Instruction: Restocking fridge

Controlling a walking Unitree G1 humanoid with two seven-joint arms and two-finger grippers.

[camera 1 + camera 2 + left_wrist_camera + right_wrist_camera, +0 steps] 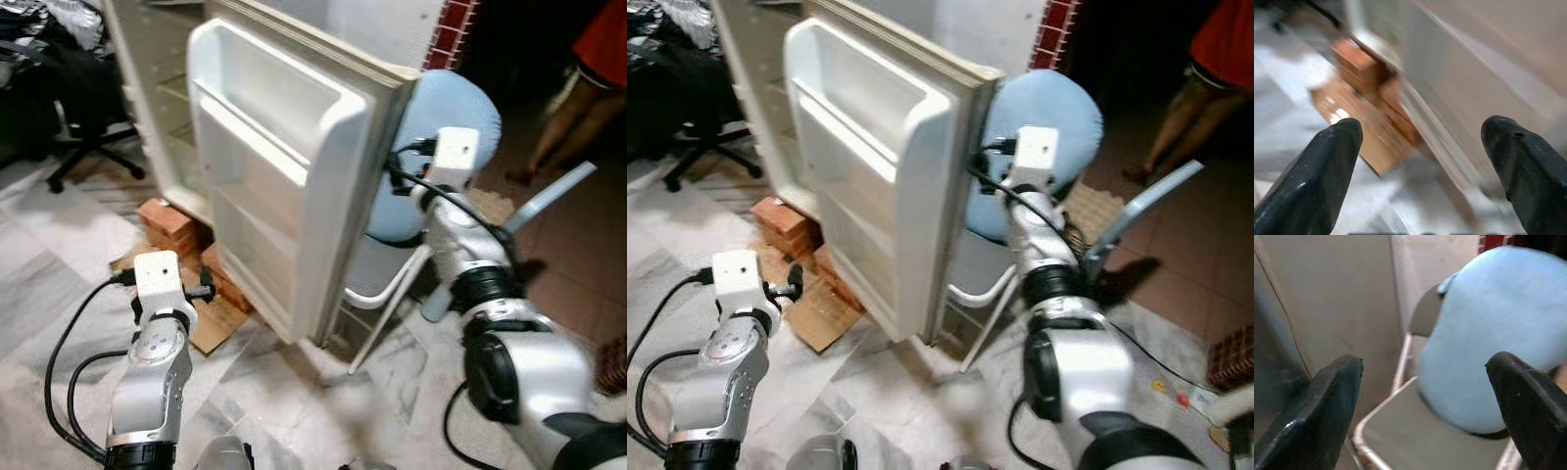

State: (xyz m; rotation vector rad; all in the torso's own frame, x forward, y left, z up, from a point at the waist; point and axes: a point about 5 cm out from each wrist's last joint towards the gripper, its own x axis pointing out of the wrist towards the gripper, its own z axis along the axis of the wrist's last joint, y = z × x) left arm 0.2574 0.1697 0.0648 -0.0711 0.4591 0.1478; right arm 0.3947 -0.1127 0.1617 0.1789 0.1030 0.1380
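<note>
With both the left tool (1420, 161) and right tool (1425, 406) spread wide and holding nothing, the open fridge door (284, 186) risked swinging into the folding chair (392, 284) just behind it.

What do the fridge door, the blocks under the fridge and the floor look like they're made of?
The fridge door has a liner that looks like moulded white plastic: smooth, glossy, with rounded shelf rims. The blocks look like fired clay bricks: orange-red, matte, rough-edged. The floor seems to be polished marble or marble-look tile: pale grey with darker veins, a slight sheen and visible joints.
</note>
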